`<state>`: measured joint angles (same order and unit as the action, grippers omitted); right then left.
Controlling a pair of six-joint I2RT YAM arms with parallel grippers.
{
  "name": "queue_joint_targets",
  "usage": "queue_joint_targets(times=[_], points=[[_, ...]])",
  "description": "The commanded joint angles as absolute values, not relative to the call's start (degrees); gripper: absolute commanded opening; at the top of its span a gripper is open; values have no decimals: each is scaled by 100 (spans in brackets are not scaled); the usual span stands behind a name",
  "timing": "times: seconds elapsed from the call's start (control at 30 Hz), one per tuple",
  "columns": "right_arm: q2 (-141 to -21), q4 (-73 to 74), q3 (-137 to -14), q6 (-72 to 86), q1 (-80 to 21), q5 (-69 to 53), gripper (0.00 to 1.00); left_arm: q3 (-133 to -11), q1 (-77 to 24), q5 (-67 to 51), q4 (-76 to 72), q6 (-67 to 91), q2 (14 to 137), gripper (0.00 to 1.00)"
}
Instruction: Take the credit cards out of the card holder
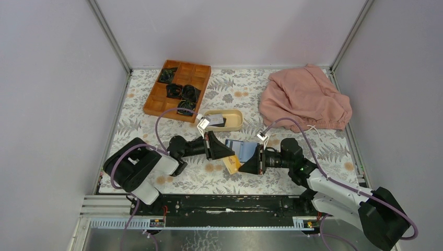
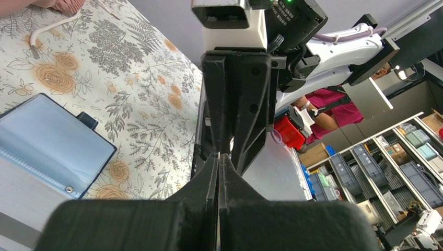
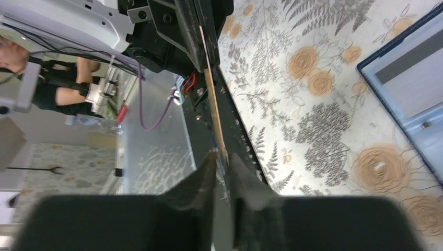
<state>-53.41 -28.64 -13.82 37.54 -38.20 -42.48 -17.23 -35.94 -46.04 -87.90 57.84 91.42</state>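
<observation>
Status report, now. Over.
Left pincer shut on tan card. Right pincer slightly open around same card. Card holder lies open beside them. No obstruction seen.

Left arm (image 1: pixel 159 164) and right arm (image 1: pixel 334 191): white shells over black joint housings. Left cable (image 1: pixel 158 121) and right cable (image 1: pixel 290 120): purple, looped, each ending in a white connector. Left pincer (image 2: pixel 218 155) and right pincer (image 3: pixel 219 154): matte black wedge fingers; green light (image 1: pixel 301 169) at 5 o'clock of the right wrist.

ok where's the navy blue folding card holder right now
In the top view the open navy-blue folding card holder lies at mid-table, just nearer the arms than the beige oval dish, right behind the tan card.
</observation>
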Motion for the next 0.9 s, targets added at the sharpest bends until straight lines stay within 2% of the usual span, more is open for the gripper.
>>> queue_joint_targets(times=[0.0, 0.1, 0.3, 0.53, 0.67, 0.73, 0.77, 0.8, 0.87], points=[[-5018, -3475, -1404, 3792, -3832, -3946, 29, -1502, -3616, -4117, -9186, 5669, 8781, 0], [-4807, -3737, -1259, 3897, -3832, -3869, 35, -1336, -3782, -3403, -9185, 5691, 8469, 0], [-4761, -4057, -1151, 3976, -3830, -3801, 41, -1067, -4133, -2330, -9193, 5734, 8159, 0], [-4944, -4446, -1224, 4092, -3832, -3928, 37, -952, -4345, -1798, -9193, 5758, 8040, 0], [-5078, -4635, -1228, 4181, -3831, -3988, 22, -893, -4396, -1525, -9202, 5766, 8040, 0], [-5083, -4663, -1190, 4200, -3832, -3921, 5, -936, -4405, -1557, -9195, 5745, 8063, 0], [-5069, -4629, -1179, 4193, -3836, -3872, 1, -954, -4410, -1587, -9202, 5748, 8064, 0], [-5058, -4574, -1182, 4180, -3831, -3812, 0, -953, -4404, -1587, -9202, 5748, 8060, 7], [-5047, -4420, -1224, 4155, -3832, -3700, 0, -798, -4409, -1297, -9209, 5765, 7970, 33]])
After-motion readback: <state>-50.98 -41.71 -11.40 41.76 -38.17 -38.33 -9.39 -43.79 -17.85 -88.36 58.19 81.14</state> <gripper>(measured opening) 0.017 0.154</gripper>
